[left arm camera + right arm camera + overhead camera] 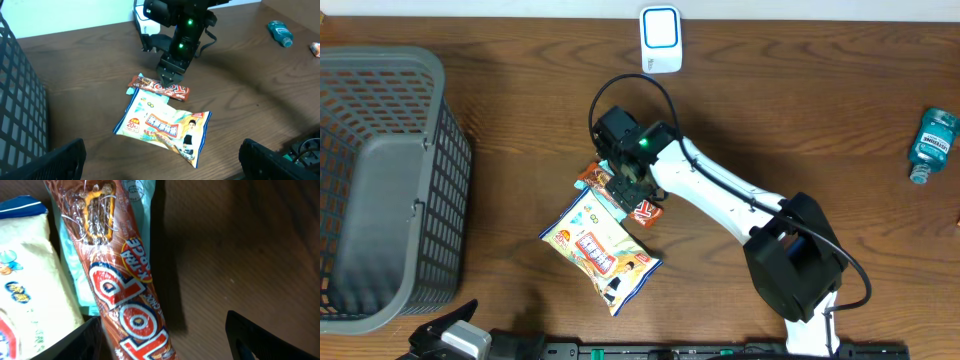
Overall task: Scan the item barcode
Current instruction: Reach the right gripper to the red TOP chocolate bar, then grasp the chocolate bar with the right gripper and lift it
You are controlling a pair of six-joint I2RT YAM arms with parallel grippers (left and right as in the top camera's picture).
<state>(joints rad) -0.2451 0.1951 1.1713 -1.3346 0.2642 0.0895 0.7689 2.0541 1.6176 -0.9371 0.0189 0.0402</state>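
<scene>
A red candy bar [120, 290] in a shiny wrapper lies on the wooden table, its lower edge beside a white snack bag [600, 250]. My right gripper [170, 340] is down over the bar and open; the bar lies against the left finger [80, 340], with bare table between it and the right one. Seen from the left wrist, that gripper [167, 77] points straight down onto the bar [165, 89]. A white and blue scanner [661, 38] stands at the table's far edge. My left gripper [165, 165] hangs open and empty near the front edge, short of the snack bag [165, 127].
A dark grey mesh basket [380, 180] fills the left side. A teal mouthwash bottle [932, 143] lies at the far right. A teal packet [75, 270] shows under the bar.
</scene>
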